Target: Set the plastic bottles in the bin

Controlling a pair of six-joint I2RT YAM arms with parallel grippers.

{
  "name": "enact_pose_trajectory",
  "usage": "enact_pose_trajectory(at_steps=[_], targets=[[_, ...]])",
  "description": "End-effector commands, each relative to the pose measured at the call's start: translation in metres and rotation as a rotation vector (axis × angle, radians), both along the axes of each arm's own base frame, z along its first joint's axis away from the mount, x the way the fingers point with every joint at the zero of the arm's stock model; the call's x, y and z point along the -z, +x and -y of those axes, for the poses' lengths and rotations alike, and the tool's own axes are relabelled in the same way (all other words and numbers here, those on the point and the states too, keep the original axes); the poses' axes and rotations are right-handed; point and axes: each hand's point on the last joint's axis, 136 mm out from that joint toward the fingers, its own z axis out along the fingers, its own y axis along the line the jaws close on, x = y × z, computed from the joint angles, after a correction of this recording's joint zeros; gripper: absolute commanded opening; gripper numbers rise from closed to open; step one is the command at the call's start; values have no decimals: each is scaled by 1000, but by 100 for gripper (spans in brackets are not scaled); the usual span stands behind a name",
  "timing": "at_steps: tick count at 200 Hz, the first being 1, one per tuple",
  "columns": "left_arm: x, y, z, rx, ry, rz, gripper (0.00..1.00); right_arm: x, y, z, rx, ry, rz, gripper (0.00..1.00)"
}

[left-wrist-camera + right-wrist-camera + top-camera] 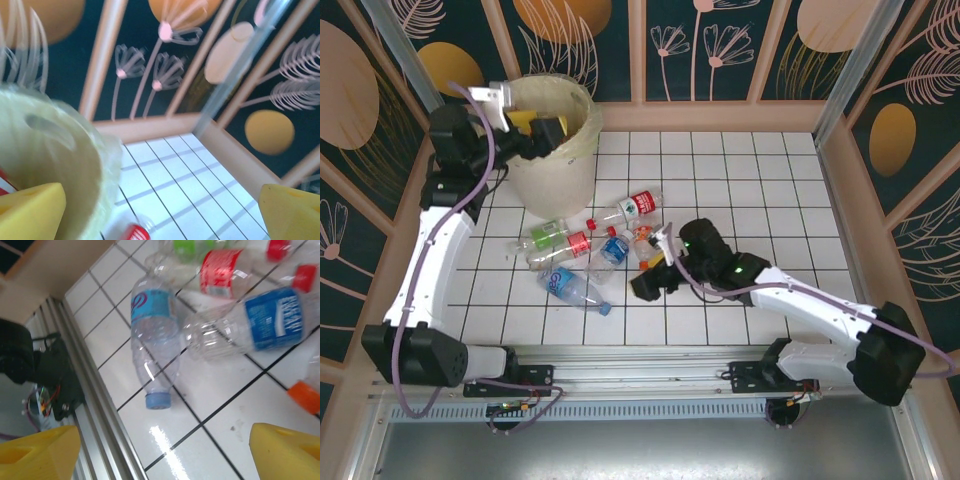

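Left tool (535, 130): spread wide, nothing held, hung over the bin (560, 175) at the far left of the counter (770, 200).
Right tool (165, 450): spread wide, nothing held, poised low by the plastic bottles (590, 250).
Bottles: laid on their sides mid-counter, several touching.
Risk: the light-blue-labelled bottle (152, 330) could be nudged and rolled towards the near rail (95, 405); slippery round walls are likely to be squeezed out.
Obstruction: the blue-labelled bottle (245, 327) is pressed alongside, so a clean closure is crowded.
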Motion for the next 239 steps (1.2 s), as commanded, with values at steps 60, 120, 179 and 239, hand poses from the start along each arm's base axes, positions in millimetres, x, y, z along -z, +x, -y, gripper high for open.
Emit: enact_pose_trajectory(at_steps=[60, 120, 179, 239], targets=[[65, -85, 2, 68, 15, -143, 99, 53, -5, -57, -54, -100, -1, 76], [78, -107, -3, 31, -18, -149, 98, 88, -11, -94, -128, -172, -37, 71], [80, -106, -3, 34, -19, -146, 98, 120, -15, -110, -153, -274, -35, 68], [80, -107, -2, 40, -20, -141, 99, 138, -21, -116, -169, -339, -35, 62]])
